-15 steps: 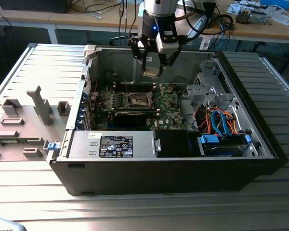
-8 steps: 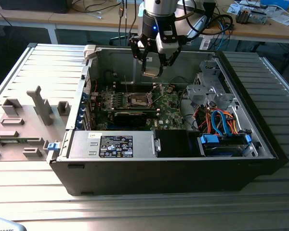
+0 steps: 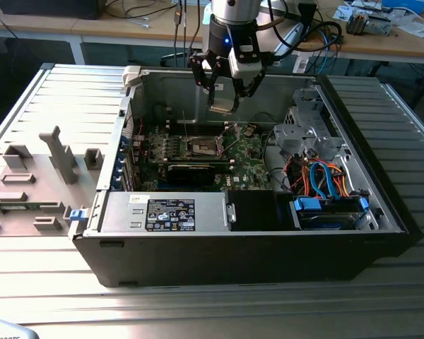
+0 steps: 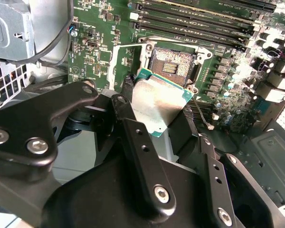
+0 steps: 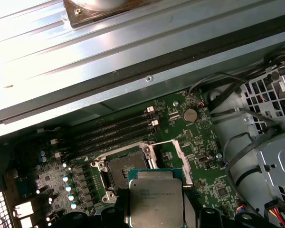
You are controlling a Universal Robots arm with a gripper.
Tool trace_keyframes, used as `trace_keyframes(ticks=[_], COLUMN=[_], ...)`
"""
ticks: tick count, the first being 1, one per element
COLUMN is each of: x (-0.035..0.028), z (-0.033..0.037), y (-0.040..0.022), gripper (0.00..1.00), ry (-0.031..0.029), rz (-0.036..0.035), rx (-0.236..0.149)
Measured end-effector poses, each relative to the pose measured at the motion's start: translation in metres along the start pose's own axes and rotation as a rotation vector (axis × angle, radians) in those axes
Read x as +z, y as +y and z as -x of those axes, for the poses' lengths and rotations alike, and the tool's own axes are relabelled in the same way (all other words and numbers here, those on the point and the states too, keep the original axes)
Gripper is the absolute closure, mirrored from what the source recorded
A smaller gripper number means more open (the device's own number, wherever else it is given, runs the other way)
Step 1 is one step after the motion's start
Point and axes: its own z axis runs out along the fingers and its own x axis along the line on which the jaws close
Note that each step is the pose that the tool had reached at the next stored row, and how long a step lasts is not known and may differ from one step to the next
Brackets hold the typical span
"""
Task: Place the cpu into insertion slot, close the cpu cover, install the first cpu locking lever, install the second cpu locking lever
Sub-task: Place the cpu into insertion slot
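The cpu [image 4: 162, 105] hangs in the air above the insertion slot [image 4: 174, 62], clear of it and not seated. The gripper [image 3: 224, 96] is clenched on the chip, with a black finger [image 4: 138, 142] pressed against each of two opposite edges. In the first wrist view the cpu [image 5: 154, 202] shows its silvery lid, and its near edge is cut off by the picture's border. In the second wrist view the gripper's dark links cover part of the chip, leaving a green-rimmed corner and a slanted metal face.

The insertion slot [image 5: 123, 168] lies open with its dark centre bare. Just beside it the cpu cover [image 5: 178, 159] stands swung up, a thin silvery frame. The locking levers are hard to tell from the slot's shiny rim. In the exterior view the insertion slot [image 3: 203, 147] is a small dark square with no detail to make out.

Around the slot spreads the green board [image 5: 199, 147]. Long black memory slots [image 5: 114, 130] run along one side of it, and a coin battery [image 5: 190, 114] sits a little farther off. The board lies inside an open computer case [image 3: 254, 247], which rests on a ribbed grey metal table [image 3: 198, 311]. Grey fixtures [image 3: 60, 152] stand on the table well away from the slot, outside the case, on the exterior view's left. Behind the case, a wooden workbench [image 3: 381, 46] carries cables and loose parts.
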Motion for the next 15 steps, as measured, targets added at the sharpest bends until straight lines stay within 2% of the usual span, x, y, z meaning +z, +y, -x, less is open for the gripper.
trace_keyframes(ticks=[15], x=[0.0000], z=[0.0000], y=[0.0000], gripper=[0.46], ry=[-0.0008], rz=[-0.0016], rx=[0.009])
